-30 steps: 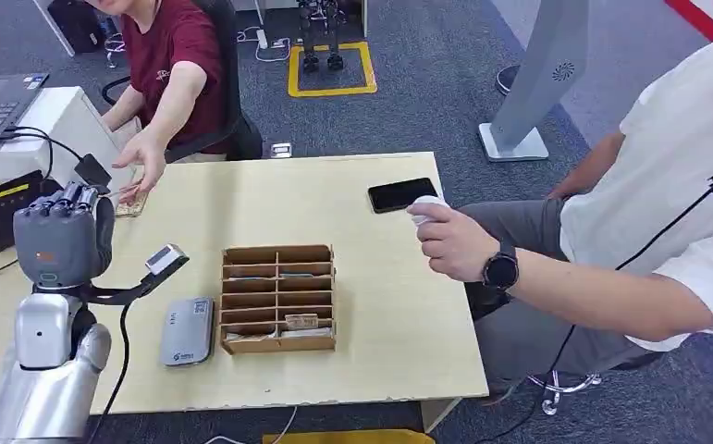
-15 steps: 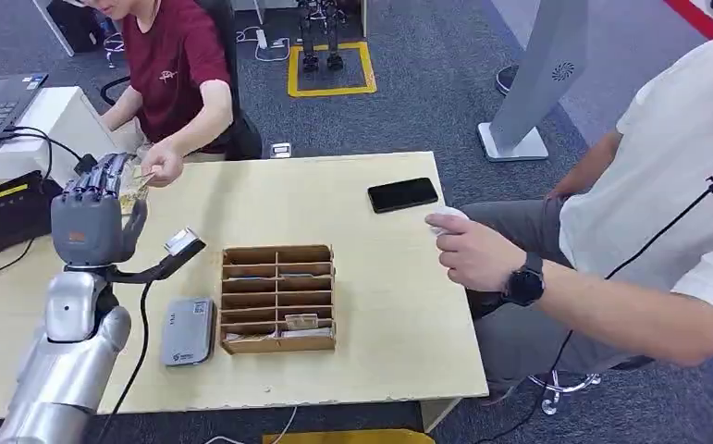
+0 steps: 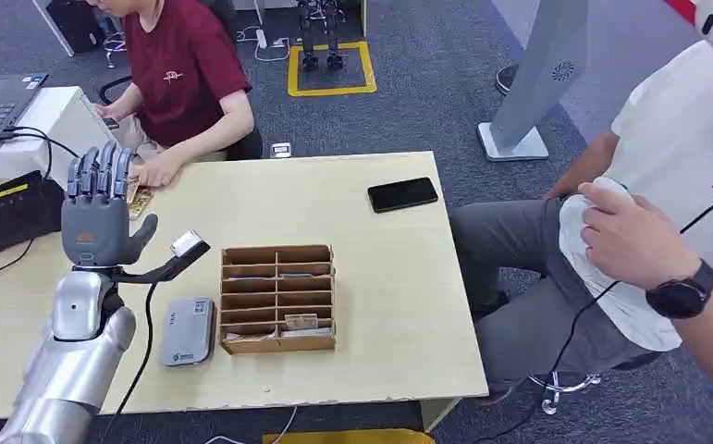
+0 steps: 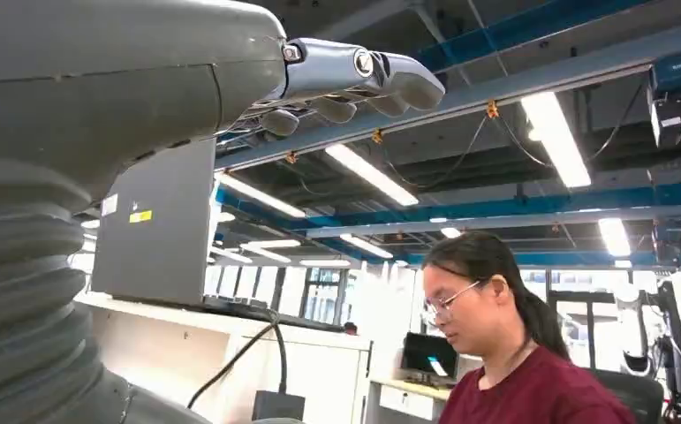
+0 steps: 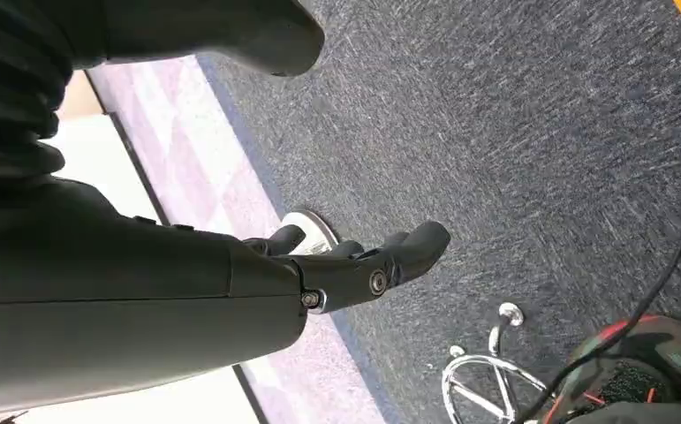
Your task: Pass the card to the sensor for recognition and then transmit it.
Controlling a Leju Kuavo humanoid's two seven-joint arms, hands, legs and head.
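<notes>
Fingers of the left hand (image 3: 100, 217) stand upright and spread apart with nothing between them, raised above the far left part of the surface (image 3: 371, 268); the left wrist view agrees, showing them stretched toward the ceiling lights and holding nothing. That posture reads as a hand that has let go, since the card (image 3: 139, 196) lies just beyond the fingertips, under the hand of the person in the red shirt (image 3: 186, 74) seated across from the robot. Judging by this, the hand-over is at or past its end, though whether the card is fully in that person's grip is hard to tell.

Below the fingers and nearer the robot, the grey sensor (image 3: 187, 331) lies flat beside the wooden organizer (image 3: 278, 298), placed within easy reach of this hand so a card can be swept over it on the way out. A black phone (image 3: 402, 194) lies well off to the right of the fingers.

Loosely extended and holding nothing, the right hand (image 5: 354, 265) hangs over the carpet, apparently idle because the job belongs to the other arm.
</notes>
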